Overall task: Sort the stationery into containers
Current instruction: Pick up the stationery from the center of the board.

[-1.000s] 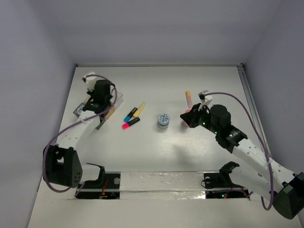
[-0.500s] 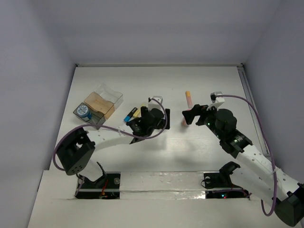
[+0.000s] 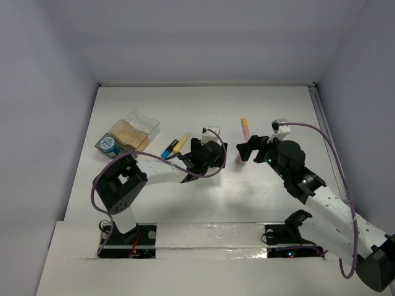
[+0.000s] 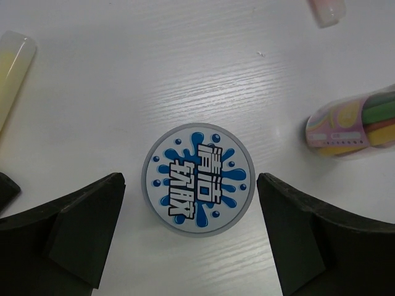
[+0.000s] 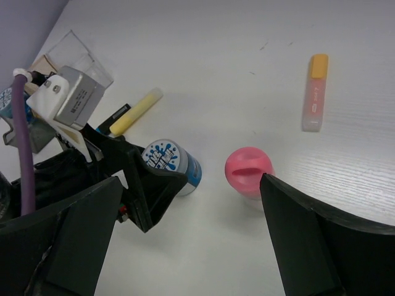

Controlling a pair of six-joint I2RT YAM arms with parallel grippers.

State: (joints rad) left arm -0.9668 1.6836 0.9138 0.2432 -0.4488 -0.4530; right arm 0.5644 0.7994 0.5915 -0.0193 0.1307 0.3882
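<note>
Left wrist view looks straight down on the round blue-and-white tin (image 4: 199, 179). It stands flat on the counter (image 4: 185, 74), squarely between the fingers (image 4: 74, 234) of the left pincer (image 4: 190, 185). That pincer is spread wide, with bare counter showing on either side of the tin, and it touches nothing.

I'd judge the tin light and rigid, with a smooth curved wall that could squirt out of a lopsided squeeze. The hold to take looks to be across its full width, low on the side wall rather than on the lid's rim.

From above, the wrist hides the tin altogether. That view does show the containers (image 3: 137, 131) well apart to the left, with a like disc (image 3: 109, 145) sitting in the greyish box.

The right wrist camera gives what the others lack: the tin's height, its blue side, and the left fingers reaching down along it. It also shows the pink-topped tub (image 5: 248, 169) upright just beside the tin, the orange-pink tube (image 5: 316, 92) lying farther off, and the yellow highlighter (image 5: 137, 111) on the other side. The right pincer (image 3: 247, 151) hangs over the tub, spread wide and holding nothing.
</note>
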